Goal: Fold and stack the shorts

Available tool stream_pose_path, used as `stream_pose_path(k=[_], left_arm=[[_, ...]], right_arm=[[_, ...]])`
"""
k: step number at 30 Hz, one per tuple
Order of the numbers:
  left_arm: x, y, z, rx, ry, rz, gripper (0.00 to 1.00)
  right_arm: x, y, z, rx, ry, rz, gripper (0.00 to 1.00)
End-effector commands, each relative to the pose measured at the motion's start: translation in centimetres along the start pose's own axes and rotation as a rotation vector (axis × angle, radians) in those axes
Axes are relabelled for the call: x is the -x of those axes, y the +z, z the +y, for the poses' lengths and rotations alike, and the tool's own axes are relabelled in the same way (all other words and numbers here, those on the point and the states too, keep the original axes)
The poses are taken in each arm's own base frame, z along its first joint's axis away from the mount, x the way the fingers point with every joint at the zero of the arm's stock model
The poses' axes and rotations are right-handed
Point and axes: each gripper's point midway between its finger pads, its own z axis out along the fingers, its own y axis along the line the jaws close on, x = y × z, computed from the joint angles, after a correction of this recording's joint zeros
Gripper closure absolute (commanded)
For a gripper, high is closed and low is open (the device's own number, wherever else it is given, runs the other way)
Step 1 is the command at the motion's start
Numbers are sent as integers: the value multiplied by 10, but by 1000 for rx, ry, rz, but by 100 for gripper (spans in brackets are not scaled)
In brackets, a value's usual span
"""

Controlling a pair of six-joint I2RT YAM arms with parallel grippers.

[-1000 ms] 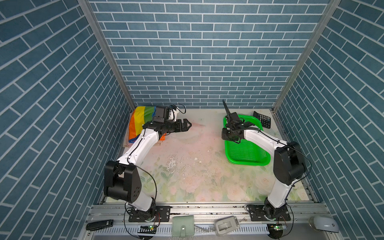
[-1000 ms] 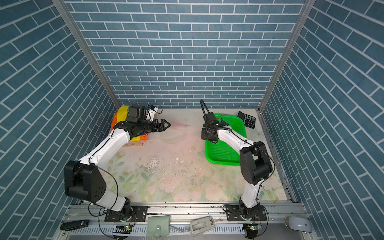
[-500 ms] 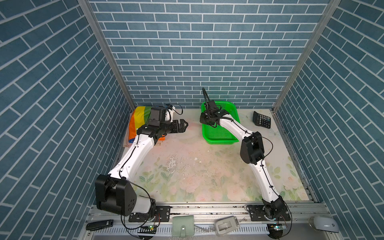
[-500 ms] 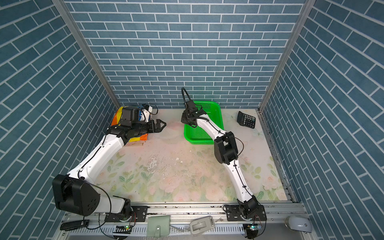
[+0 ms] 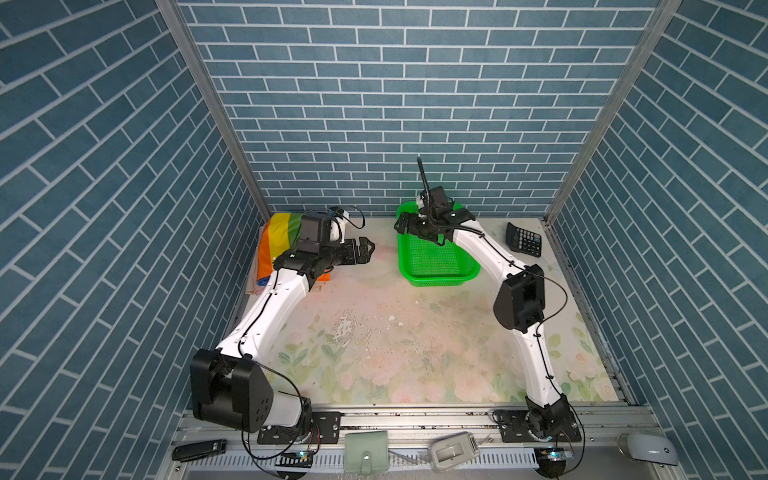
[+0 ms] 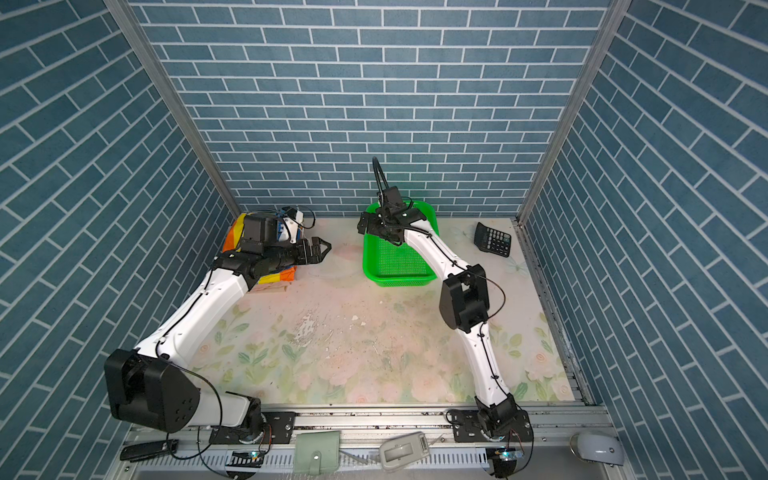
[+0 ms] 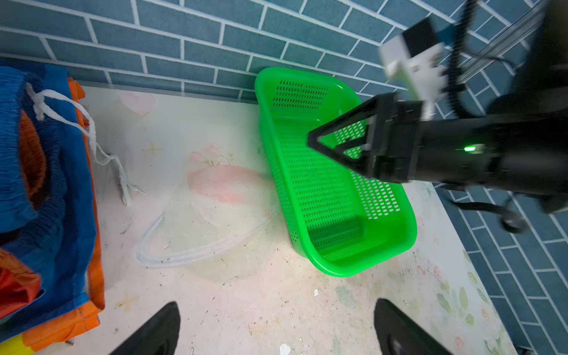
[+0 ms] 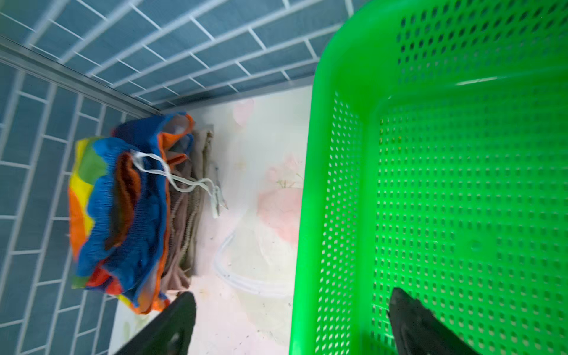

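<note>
Rainbow shorts (image 5: 277,235) lie on top of beige shorts (image 8: 187,215) in the far left corner of the table (image 5: 395,332), with the stack's long axis running front to back along the table's left edge. Left claw (image 5: 368,252) is nearer, fingers apart and empty. It points away from the stack toward the green basket (image 5: 440,280), and the stack sits back beside its wrist. Right claw (image 8: 295,319) is apart and empty, raised above the basket rim on the stack's side.

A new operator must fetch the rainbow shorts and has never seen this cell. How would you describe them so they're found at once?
Go to the far left corner of the table, where the brick walls meet. The rainbow shorts lie there on top of the beige shorts. Bright stripes and a white cord set them apart from the plain cloth beneath.
</note>
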Motion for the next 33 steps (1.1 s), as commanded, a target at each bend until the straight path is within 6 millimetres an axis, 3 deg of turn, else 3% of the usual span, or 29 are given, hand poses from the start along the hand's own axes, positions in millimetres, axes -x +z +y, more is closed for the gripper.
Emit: stream_pose_path(k=[1, 4, 6, 8, 10, 12, 15, 19, 23, 28, 31, 33], left_arm=[[15, -9, 2, 26, 40, -69, 0], [18, -7, 2, 26, 46, -87, 0], [19, -6, 3, 30, 54, -100, 0], [19, -6, 8, 57, 76, -114, 0], [20, -7, 24, 149, 109, -135, 0], [26, -14, 54, 318, 164, -209, 1], [22, -20, 98, 544, 227, -270, 0], [-3, -24, 139, 695, 246, -236, 0], [-33, -21, 173, 715, 186, -251, 0], [-51, -10, 212, 759, 114, -222, 0], [-37, -16, 215, 740, 117, -306, 0], [-42, -20, 212, 711, 137, -368, 0]], right_arm=[[51, -96, -8, -15, -70, -174, 1], [54, -135, -69, -124, -52, -240, 1], [47, -165, -133, -318, -44, -310, 1], [24, -183, -190, -478, -36, -344, 1], [1, -203, -239, -637, -45, -392, 1], [-28, -218, -284, -812, -49, -421, 1], [-70, -227, -326, -964, -50, -390, 1], [-108, -223, -348, -1038, -124, -360, 1], [-129, -218, -355, -1034, -137, -411, 1], [-123, -206, -343, -925, -208, -501, 1], [-119, -204, -324, -822, -297, -613, 1], [-125, -205, -328, -834, -300, -654, 1]])
